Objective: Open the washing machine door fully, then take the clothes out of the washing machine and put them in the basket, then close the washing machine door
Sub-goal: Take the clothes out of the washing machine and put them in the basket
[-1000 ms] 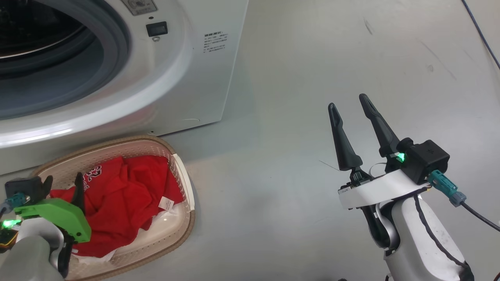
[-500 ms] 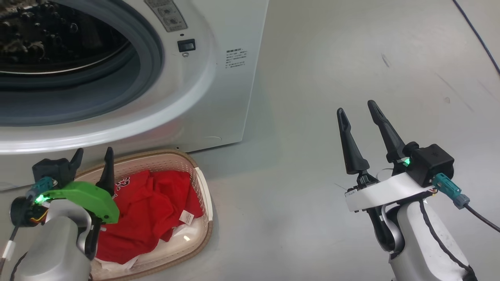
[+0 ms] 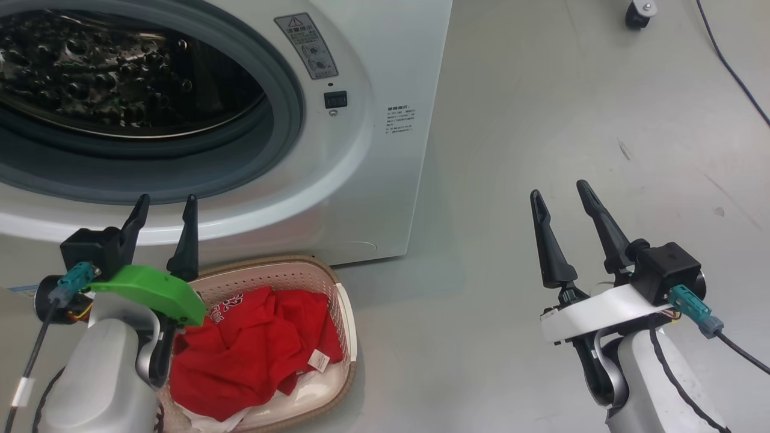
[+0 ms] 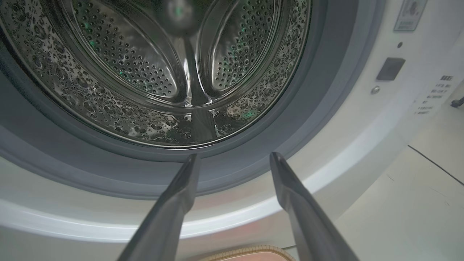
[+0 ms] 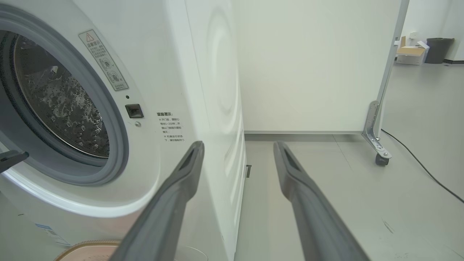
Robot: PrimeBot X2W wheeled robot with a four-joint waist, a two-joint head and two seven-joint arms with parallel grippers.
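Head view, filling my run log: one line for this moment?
clothes: in basket | washing machine: mouth open, visible drum bare | left gripper: open, empty | right gripper: open, empty

From where I stand, the left arm's pale grey forearm point(image 3: 90, 373) rises at the lower left, with a bright green plastic cover point(image 3: 150, 291) at its wrist. The left gripper point(image 3: 167, 201) points up and away, its two long dark fingers point(image 3: 187, 240) parted and empty. Opposite, the white right forearm point(image 3: 649, 385) tilts likewise. The right gripper point(image 3: 559, 191) stands spread and empty, a black camera box point(image 3: 668, 267) beside its base.
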